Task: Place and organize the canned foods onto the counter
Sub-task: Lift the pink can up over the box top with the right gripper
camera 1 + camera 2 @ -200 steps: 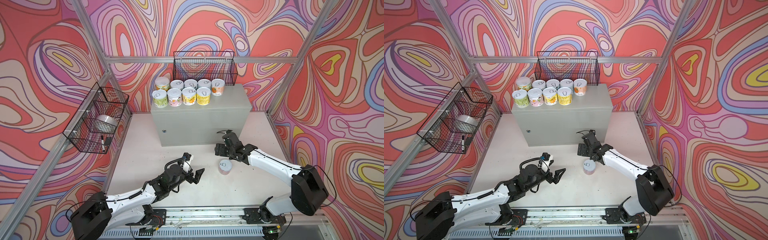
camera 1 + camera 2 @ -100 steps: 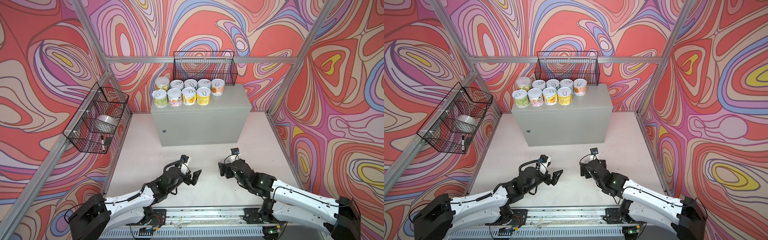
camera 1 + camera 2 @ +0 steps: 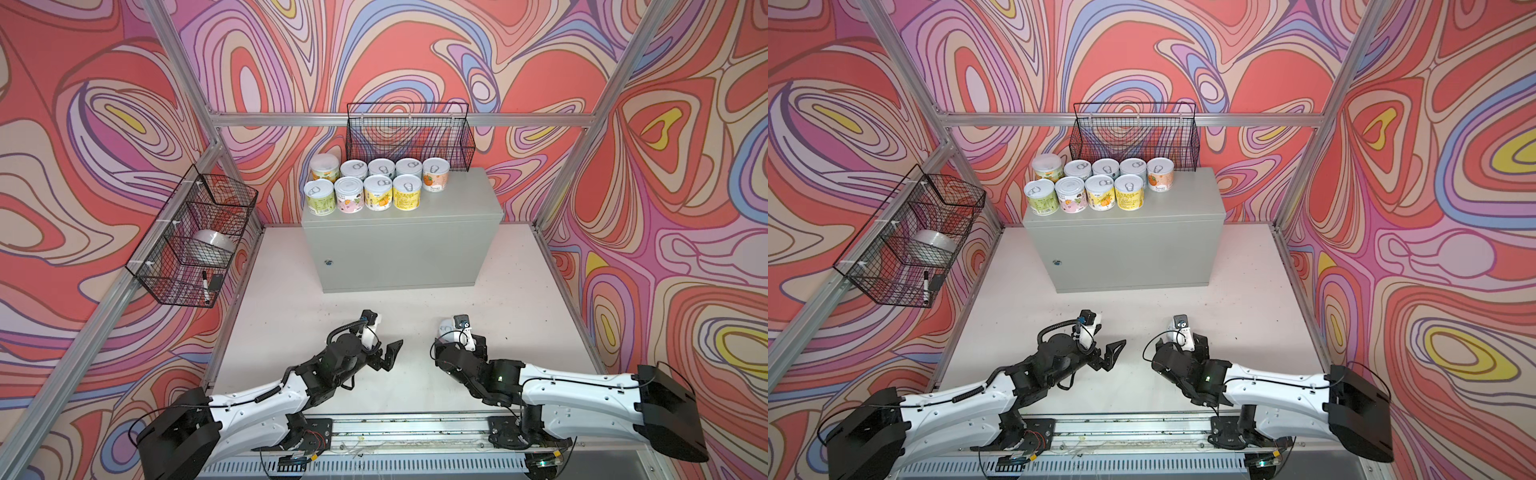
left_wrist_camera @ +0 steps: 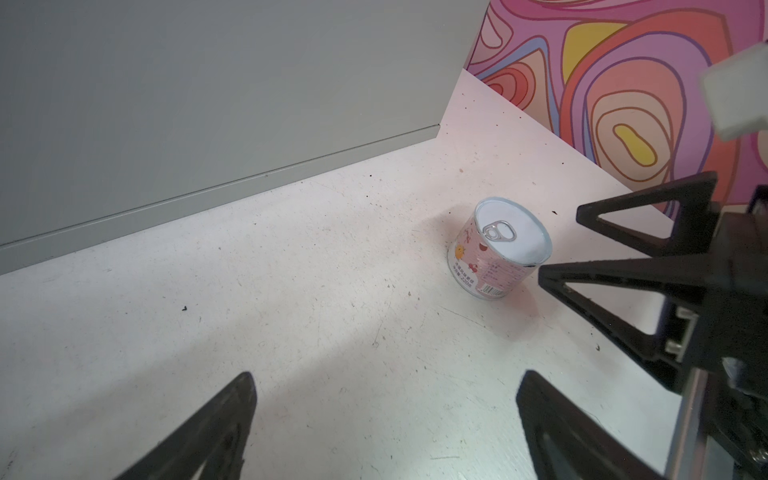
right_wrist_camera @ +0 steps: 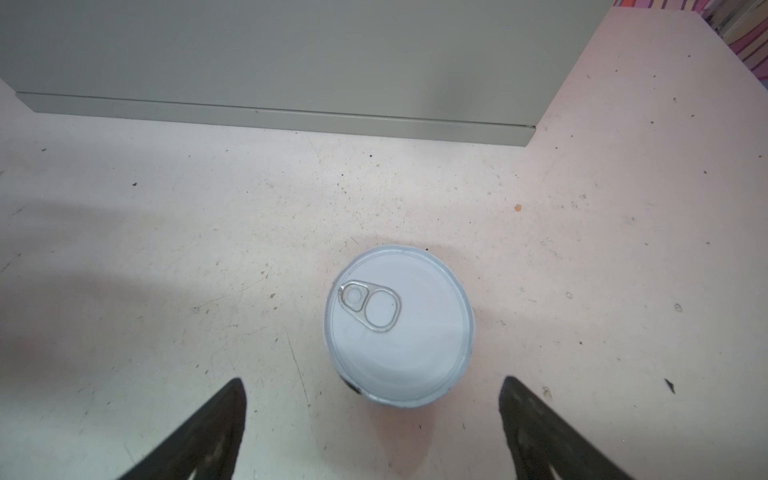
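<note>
Nine cans (image 3: 378, 193) stood upright on the grey cabinet (image 3: 457, 201), packed in two rows, five behind and four in front, toward the 10 o'clock corner of its top; the side toward 3 o'clock was bare. The last can (image 5: 399, 324), pink-labelled, stood upright on the pale tabletop (image 3: 291, 316) in front of the cabinet. It was at about 5 o'clock from the cabinet in both top views, where the right wrist camera hid most of it. The right tool (image 4: 560, 243) was low over the tabletop, jaws spread wide, holding nothing. In the right wrist view the can sat just ahead of the fingertips, its near rim barely inside the gap, touching neither finger. The left tool (image 3: 390, 355) was at 9 o'clock of that can and apart from it, jaws likewise wide and empty, pointing across toward it. Judgement: task nearly done, nine of ten up. Left to do: close on the last can, lift it over the cabinet's front edge, set it down. The free spot at the 3 o'clock end of the front row, before the orange-labelled can (image 3: 436, 176), looked the natural place. Risks as I read them: a finger could nudge the can over before the jaws close, and the set-down could knock its neighbours.
</note>
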You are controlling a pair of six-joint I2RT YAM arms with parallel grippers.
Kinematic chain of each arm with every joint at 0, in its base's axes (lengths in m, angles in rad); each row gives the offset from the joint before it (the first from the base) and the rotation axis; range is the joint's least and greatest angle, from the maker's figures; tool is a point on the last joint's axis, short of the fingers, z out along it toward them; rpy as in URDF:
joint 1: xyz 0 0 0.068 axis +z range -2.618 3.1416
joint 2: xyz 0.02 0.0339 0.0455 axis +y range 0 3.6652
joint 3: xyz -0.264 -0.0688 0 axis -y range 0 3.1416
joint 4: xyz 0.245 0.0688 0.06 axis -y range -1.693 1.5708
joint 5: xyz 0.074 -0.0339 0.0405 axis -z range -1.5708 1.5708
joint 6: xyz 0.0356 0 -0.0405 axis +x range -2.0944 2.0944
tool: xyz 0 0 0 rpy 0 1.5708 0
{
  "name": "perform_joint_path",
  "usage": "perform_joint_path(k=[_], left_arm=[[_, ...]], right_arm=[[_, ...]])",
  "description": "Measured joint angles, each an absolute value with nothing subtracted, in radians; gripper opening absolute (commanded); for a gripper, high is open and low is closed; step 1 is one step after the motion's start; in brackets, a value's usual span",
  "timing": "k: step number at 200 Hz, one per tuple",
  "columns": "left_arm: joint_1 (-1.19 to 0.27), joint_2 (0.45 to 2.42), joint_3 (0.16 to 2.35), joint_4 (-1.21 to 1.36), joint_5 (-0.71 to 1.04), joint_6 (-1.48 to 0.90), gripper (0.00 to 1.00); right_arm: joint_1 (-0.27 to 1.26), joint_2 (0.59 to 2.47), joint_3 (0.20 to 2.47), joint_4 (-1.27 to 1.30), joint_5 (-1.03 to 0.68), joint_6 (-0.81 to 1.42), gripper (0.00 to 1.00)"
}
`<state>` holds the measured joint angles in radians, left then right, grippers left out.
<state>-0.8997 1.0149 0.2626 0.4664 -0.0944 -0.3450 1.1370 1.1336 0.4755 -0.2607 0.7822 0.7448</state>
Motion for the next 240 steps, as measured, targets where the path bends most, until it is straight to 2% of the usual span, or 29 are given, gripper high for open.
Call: perform_joint_path(k=[70,135,182,211,227,233,240], left_arm=[[-0.9,1.014,0.254,0.462,-0.094,-0.345,1.0],[-0.9,1.031,0.25,0.464,-0.094,-0.353,1.0],[-0.9,1.015,0.233,0.459,-0.098,-0.368,1.0],[-0.9,1.01,0.233,0.46,-0.103,-0.371,1.0],[-0.9,1.01,0.233,0.459,-0.104,-0.371,1.0],[-0.9,1.01,0.233,0.459,-0.104,-0.371,1.0],[-0.9,1.012,0.233,0.459,-0.104,-0.371,1.0]], right_arm=[[1.14,1.327,0.405,-0.092,0.798,0.842,0.98],[1.018,1.526,0.381,0.22,0.785,0.76,0.97],[0.967,1.604,0.383,0.368,0.751,0.681,0.92],[0.965,1.61,0.384,0.402,0.744,0.665,0.78],[0.965,1.602,0.381,0.409,0.743,0.661,0.65],[0.965,1.594,0.379,0.407,0.737,0.661,0.52],[0.964,1.582,0.375,0.403,0.731,0.661,0.32]])
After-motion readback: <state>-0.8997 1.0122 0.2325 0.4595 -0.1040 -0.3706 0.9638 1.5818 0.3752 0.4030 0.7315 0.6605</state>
